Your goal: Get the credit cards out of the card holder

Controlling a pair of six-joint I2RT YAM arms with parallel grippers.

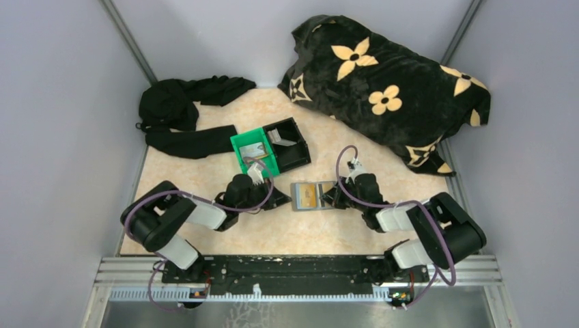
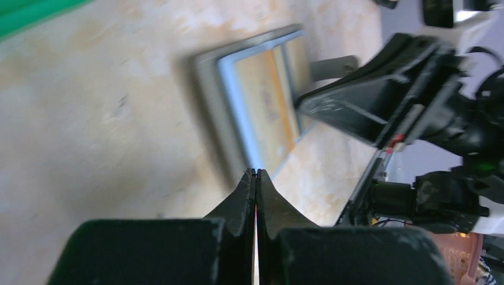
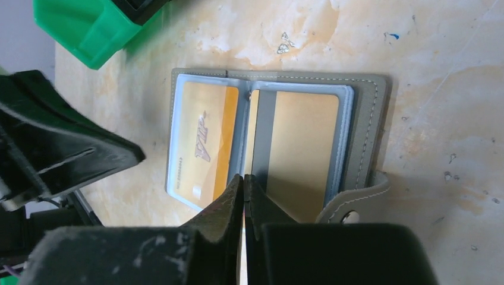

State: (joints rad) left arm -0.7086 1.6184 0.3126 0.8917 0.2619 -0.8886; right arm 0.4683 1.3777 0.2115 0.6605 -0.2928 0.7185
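Observation:
The grey-blue card holder (image 1: 298,198) lies open on the table between my two grippers. In the right wrist view its grey border (image 3: 368,130) frames two panels, each with a golden-tan credit card in it: one printed "VIP" (image 3: 202,139) and one plain with a grey stripe (image 3: 303,148). My right gripper (image 3: 243,176) is shut, its tips over the holder's centre fold. My left gripper (image 2: 255,172) is shut, its tips at the holder's (image 2: 208,89) left edge. In the top view the left gripper (image 1: 281,198) and the right gripper (image 1: 330,197) flank the holder.
A green bin (image 1: 239,145) and a black bin (image 1: 295,160) stand just behind the holder. Black cloth (image 1: 184,116) lies at the back left. A black flower-patterned blanket (image 1: 389,89) fills the back right. The holder's snap tab (image 3: 356,205) sticks out beside my right fingers.

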